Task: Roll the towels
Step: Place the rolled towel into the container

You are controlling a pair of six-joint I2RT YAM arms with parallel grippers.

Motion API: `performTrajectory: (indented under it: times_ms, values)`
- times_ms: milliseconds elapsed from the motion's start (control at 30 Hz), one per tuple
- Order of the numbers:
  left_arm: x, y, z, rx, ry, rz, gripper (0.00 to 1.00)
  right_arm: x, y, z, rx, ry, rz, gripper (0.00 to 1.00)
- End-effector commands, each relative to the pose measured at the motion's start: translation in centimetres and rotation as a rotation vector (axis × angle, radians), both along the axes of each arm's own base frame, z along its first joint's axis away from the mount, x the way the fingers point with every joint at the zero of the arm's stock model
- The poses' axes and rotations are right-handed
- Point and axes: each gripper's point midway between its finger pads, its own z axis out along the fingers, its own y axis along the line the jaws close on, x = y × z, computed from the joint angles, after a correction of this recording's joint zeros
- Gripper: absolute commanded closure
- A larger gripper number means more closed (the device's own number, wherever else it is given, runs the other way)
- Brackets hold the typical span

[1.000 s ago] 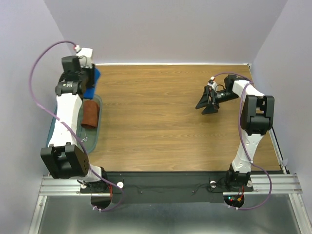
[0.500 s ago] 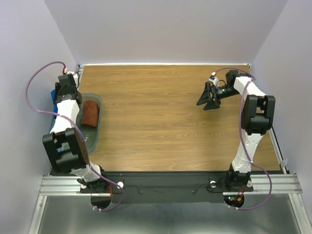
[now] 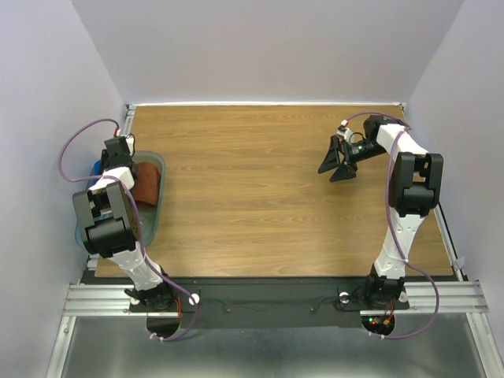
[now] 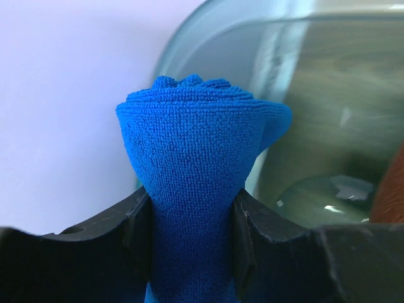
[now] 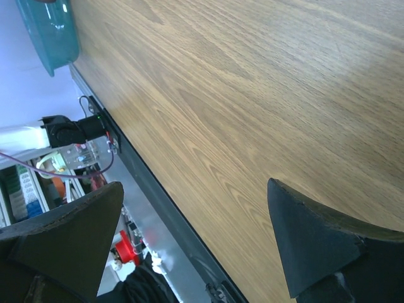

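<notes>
Wooden tabletop (image 3: 276, 197), teal bin (image 3: 158, 213) with rust-brown towel (image 3: 146, 183) inside

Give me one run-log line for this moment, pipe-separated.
left gripper shut on rolled blue towel | right gripper open, empty, above table | brown towel in teal bin

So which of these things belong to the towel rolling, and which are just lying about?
Job: blue towel, rolled, pinched in the left gripper; brown towel, lying in the teal bin.
Lying about: teal bin; wooden table.
</notes>
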Motion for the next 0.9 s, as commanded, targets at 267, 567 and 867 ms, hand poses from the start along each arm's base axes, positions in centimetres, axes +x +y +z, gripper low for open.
performTrajectory:
  times_ms: [267, 567, 867]
  values:
    - [2.3, -2.8, -4.9, -0.130, 0.092, -0.256, 1.00, 0.1, -0.4, 0.4, -0.015, -0.004, 0.006, 0.00]
    - [3.0, -2.2, -6.5, -0.235, 0.128, -0.280, 1.00, -0.1, -0.4, 0.7, -0.015, -0.002, 0.006, 0.00]
    - [2.6, -2.9, -5.9, -0.338, 0.123, -0.270, 0.77, 0.1, -0.4, 1.2, -0.013, -0.012, 0.004, 0.00]
